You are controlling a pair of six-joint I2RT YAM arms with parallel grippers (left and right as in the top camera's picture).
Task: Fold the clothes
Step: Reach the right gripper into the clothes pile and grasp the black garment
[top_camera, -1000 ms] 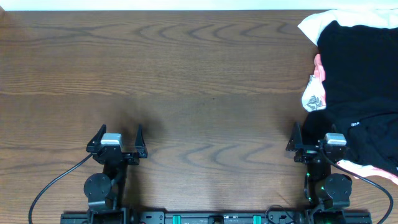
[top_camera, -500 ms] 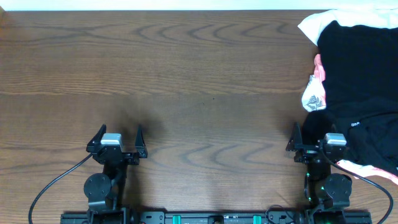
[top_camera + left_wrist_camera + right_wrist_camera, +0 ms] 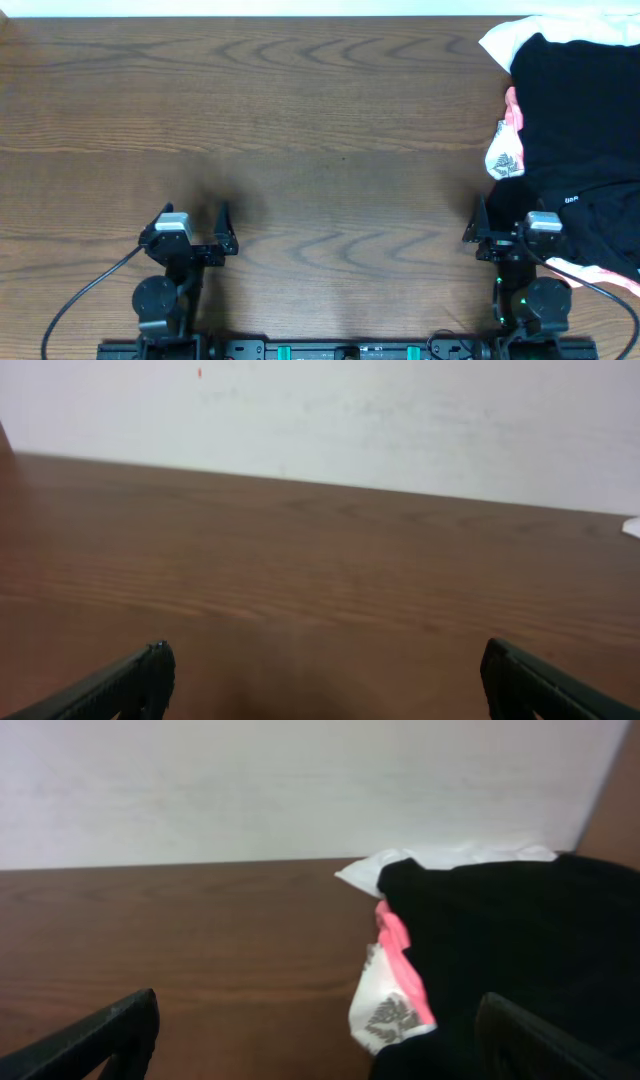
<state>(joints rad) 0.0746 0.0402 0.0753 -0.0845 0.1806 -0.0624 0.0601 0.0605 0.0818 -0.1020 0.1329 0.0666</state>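
While the left claw (image 3: pixel 195 212) and right claw (image 3: pixel 512 215) gape wide, the clothes (image 3: pixel 580 120) lie beside the latter.

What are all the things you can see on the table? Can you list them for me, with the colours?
black garment: one, black with a tiny white print, spread at the table's right end, on top of the pile
white garment: one, white, sticking out under the black one at the far right corner
pink garment: one, coral pink, peeking out at the pile's left edge
leaf-print cloth: one bit, white with dark leaves, beside the pink; whose it is, cannot tell
table: one, dark brown wood
left gripper: one, black, open, near edge, over bare wood
right gripper: one, black, open, near edge, beside the pile
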